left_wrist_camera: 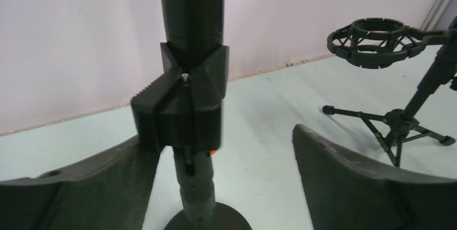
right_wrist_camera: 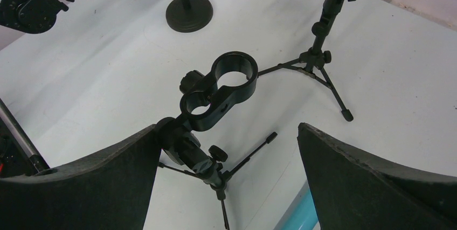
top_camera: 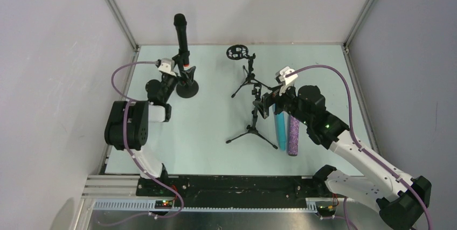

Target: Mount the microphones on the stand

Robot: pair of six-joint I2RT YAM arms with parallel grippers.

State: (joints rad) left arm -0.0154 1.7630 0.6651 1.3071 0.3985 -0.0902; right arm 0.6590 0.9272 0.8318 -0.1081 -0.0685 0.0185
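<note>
The black microphone stands upright in the clip of a round-base stand; a bit of its orange-red end shows under the clip. My left gripper is open around the stand's post, the left finger close to it. The cyan-blue microphone and the glittery purple microphone lie side by side on the table under my right arm. My right gripper is open and empty, just above a tripod stand with a double ring clamp.
A second tripod with a round shock mount stands at the back middle; it also shows in the left wrist view. The walls of the enclosure close in the table on the left, back and right.
</note>
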